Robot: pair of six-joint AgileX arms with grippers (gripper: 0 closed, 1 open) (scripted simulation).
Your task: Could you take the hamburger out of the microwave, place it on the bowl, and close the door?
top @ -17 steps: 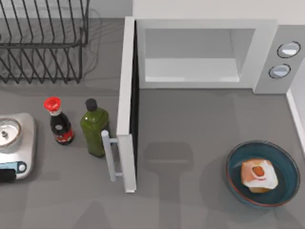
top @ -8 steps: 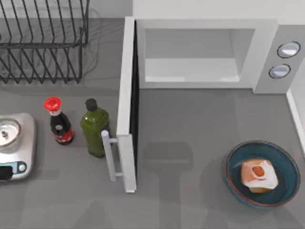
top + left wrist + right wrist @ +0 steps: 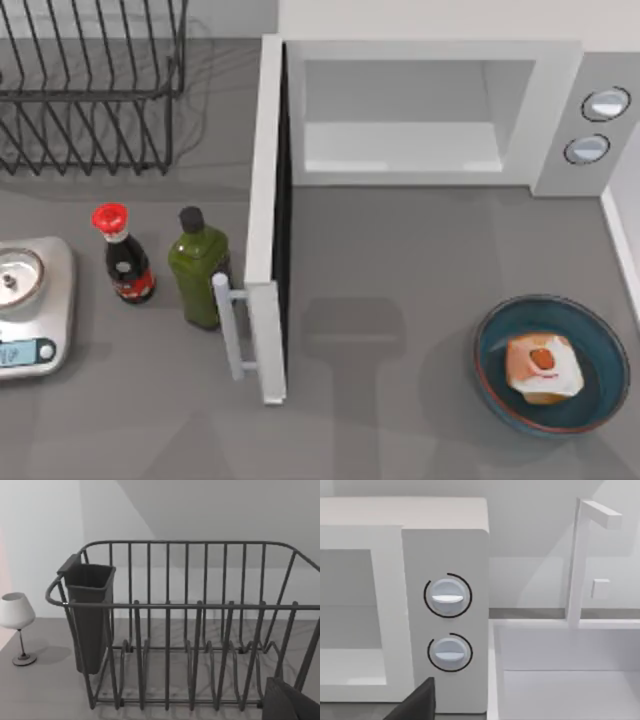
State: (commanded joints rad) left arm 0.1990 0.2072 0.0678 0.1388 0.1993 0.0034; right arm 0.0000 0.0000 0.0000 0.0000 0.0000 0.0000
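1. A dark corner of the left gripper (image 3: 287, 700) shows in the left wrist view, and of the right gripper (image 3: 415, 702) in the right wrist view; I cannot tell how either stands.
2. The hamburger (image 3: 541, 367) sits in the bowl (image 3: 497, 340), near the table's right edge.
3. The door (image 3: 266, 230) stands swung fully out from the microwave (image 3: 430, 55), its cavity bare.
4. Open table (image 3: 400, 270) lies between door and bowl.
5. Left of the door's handle (image 3: 232, 325) stand a green bottle (image 3: 198, 268), just beside it, and a red-capped bottle (image 3: 122, 255).
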